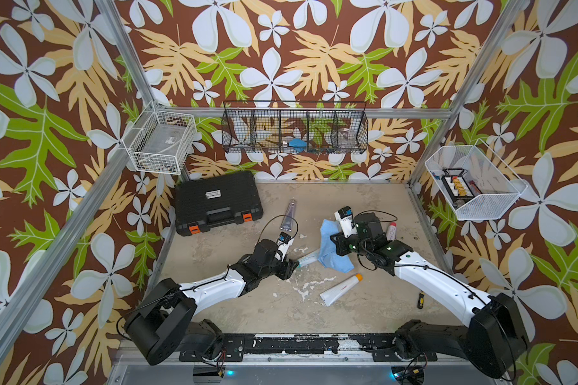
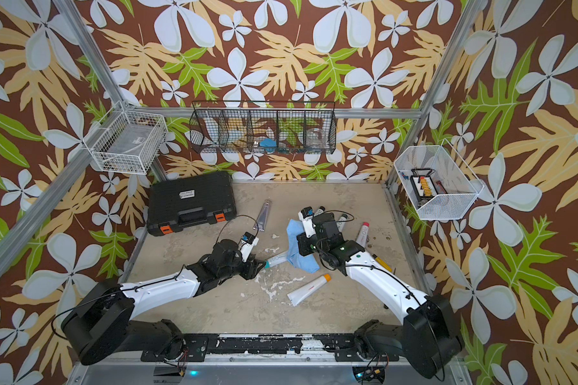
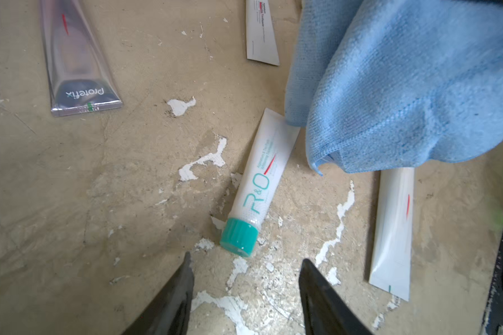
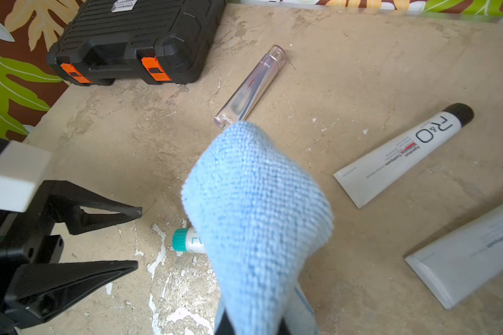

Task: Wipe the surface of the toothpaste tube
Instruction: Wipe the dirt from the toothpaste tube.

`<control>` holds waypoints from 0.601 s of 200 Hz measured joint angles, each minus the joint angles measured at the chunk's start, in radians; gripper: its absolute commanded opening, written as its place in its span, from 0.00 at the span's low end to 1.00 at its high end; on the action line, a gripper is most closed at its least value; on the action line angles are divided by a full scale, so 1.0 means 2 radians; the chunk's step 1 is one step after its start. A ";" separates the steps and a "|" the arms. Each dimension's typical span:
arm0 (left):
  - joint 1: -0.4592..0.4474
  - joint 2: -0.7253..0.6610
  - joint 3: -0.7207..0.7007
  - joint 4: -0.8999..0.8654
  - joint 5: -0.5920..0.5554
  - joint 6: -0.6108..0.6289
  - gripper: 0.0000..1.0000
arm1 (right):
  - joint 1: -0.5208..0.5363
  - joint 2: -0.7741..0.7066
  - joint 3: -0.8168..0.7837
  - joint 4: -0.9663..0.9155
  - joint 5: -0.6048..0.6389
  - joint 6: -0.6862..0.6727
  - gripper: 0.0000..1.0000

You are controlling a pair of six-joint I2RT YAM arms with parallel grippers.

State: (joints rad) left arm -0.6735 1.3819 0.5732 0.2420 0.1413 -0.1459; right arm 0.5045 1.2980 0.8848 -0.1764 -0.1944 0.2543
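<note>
The toothpaste tube [image 3: 259, 179] is white with teal "R&O" lettering and a teal cap, and it lies flat on the worn beige table in both top views [image 1: 309, 258] [image 2: 276, 260]. A blue cloth [image 1: 331, 246] [image 3: 404, 87] hangs from my right gripper [image 4: 254, 326], which is shut on it. The cloth drapes over the tube's far end and leaves the cap end [image 4: 180, 239] showing. My left gripper [image 3: 244, 258] [image 1: 292, 265] is open, its fingertips just short of the cap with nothing between them.
A black tool case [image 1: 217, 201] sits at the back left. A silver tube [image 1: 289, 215], an orange-capped tube [image 1: 341, 289], a red-capped tube [image 1: 391, 230] and a small screwdriver [image 1: 421, 299] lie around. Wire baskets [image 1: 294, 128] hang on the walls.
</note>
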 measured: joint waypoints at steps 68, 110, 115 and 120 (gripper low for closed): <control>0.000 0.076 0.029 0.009 0.020 0.065 0.58 | 0.000 0.043 0.023 -0.001 -0.018 0.007 0.00; 0.000 0.110 0.044 0.008 0.041 0.083 0.56 | 0.000 0.060 0.026 0.003 -0.032 0.015 0.00; 0.000 0.112 0.046 0.008 0.042 0.086 0.56 | 0.000 0.062 0.026 0.004 -0.034 0.015 0.00; 0.000 0.115 0.048 0.008 0.042 0.087 0.56 | 0.000 0.064 0.026 0.004 -0.036 0.017 0.00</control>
State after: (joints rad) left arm -0.6743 1.6127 0.6693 0.2573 0.2260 0.0277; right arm 0.5049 1.4254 0.9371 -0.1677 -0.2668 0.2874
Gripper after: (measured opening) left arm 0.560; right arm 0.072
